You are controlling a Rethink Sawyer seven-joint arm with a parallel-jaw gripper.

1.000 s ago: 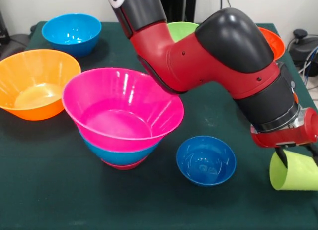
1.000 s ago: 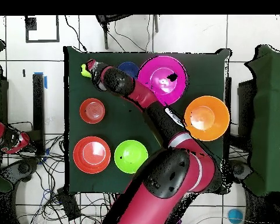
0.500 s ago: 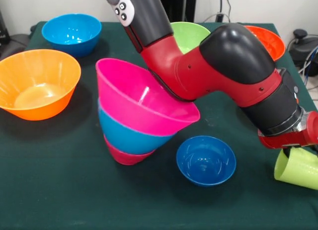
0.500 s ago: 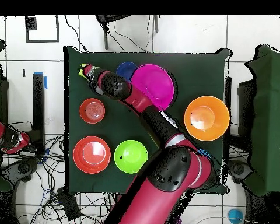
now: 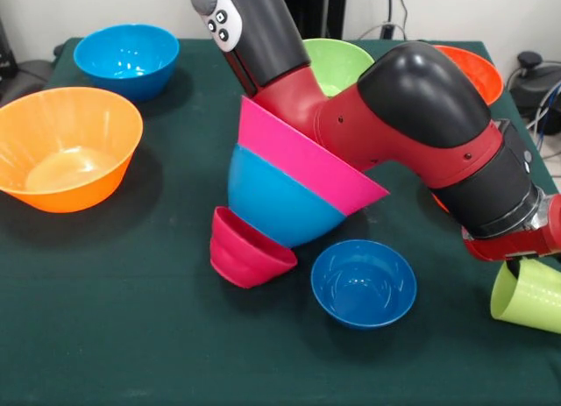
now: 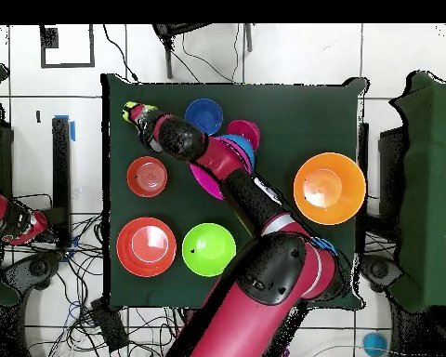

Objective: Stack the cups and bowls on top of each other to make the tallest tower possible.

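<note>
You have one lime cup (image 5: 529,297) at the table's corner, under the gripper (image 5: 519,264); whether the fingers grip it, you cannot tell. Count nine bowls. Three form the tower (image 5: 285,200), tipped hard over against the arm (image 5: 412,117): pink, blue, crimson. Six stand apart: orange (image 5: 63,145), two blue, green, two red-orange.

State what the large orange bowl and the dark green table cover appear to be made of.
The large orange round bowl looks like glossy moulded plastic: bright highlights on its inside, and a thin wall through which light seems to glow. The dark green table cover looks like matt cloth, perhaps felt: no shine at all, with a soft, even surface.
</note>
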